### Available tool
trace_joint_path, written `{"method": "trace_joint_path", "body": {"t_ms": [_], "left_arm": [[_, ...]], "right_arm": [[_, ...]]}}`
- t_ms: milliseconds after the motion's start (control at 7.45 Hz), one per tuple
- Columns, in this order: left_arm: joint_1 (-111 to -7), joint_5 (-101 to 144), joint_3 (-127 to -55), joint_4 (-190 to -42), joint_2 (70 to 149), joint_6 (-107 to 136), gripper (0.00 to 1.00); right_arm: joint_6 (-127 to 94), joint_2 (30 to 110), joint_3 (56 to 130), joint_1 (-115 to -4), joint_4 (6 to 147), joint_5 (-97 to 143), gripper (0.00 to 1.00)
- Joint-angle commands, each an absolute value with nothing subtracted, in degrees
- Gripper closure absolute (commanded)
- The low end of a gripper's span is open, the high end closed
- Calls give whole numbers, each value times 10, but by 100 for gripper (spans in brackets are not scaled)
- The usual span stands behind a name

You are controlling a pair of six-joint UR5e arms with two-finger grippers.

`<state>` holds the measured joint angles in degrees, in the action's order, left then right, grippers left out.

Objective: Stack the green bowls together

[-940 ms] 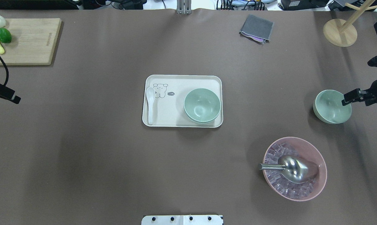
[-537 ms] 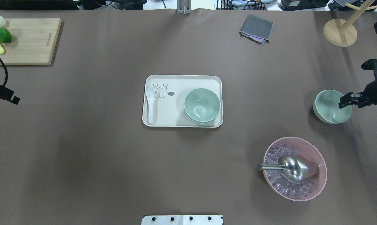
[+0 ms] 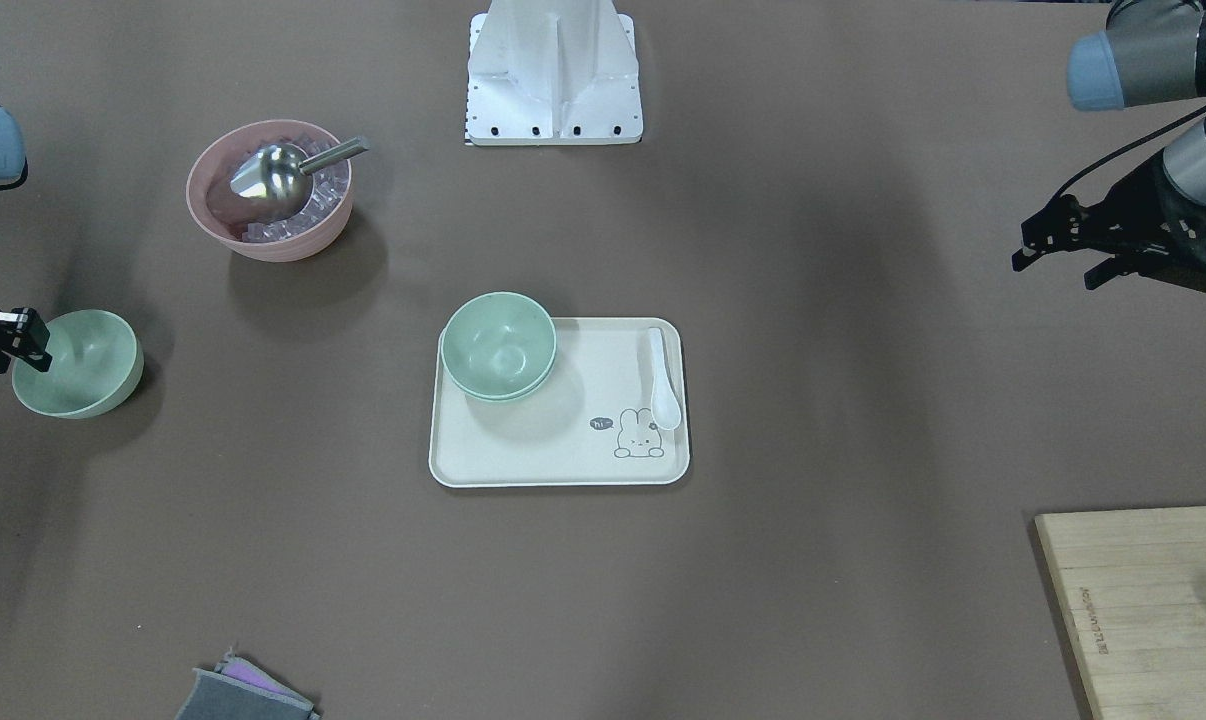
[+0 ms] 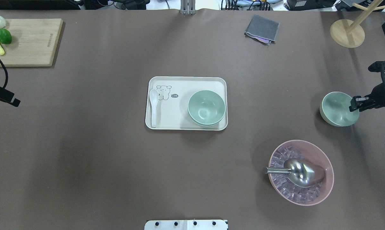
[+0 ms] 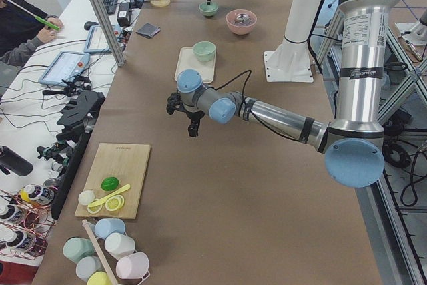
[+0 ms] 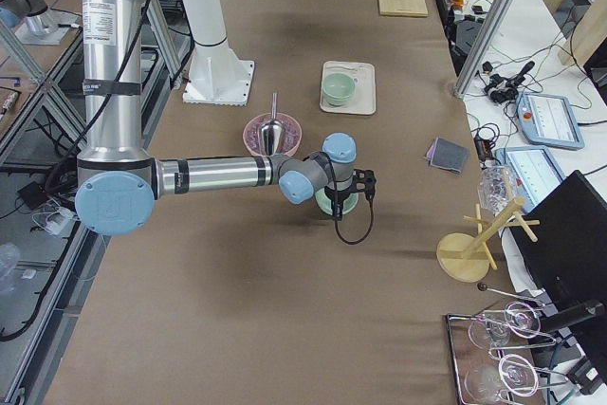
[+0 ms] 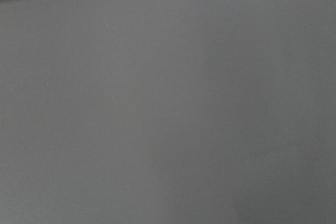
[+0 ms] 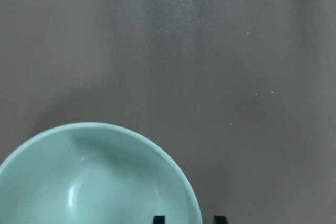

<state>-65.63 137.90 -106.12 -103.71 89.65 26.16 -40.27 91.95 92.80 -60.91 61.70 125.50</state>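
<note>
Our right claw hangs with its fingers apart, astride the rim of one green bowl on the desk. Two nested green bowls sit on a tray well apart from it, between it and our left claw, which is likewise spread.

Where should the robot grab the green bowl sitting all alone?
Pinch the lone green bowl by its thin rim, from above on the side by the right gripper, one finger inside, one outside. It sits upright and open, and looks too wide to grip whole.
</note>
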Motion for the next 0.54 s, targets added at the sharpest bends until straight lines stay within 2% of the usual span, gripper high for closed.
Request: {"method": "trace_joint_path", "body": {"t_ms": [0,134,403], "left_arm": [[-657,1379,-1062,-1037,896,262,2],[-656,1379,-1061,-1037,896,262,2],[-657,1379,-1062,-1037,896,262,2]], "right_arm": [[-404,922,928,-609,617,1255,65],[-404,922,929,-609,617,1255,65],[-404,922,930,-609,617,1255,100]]}}
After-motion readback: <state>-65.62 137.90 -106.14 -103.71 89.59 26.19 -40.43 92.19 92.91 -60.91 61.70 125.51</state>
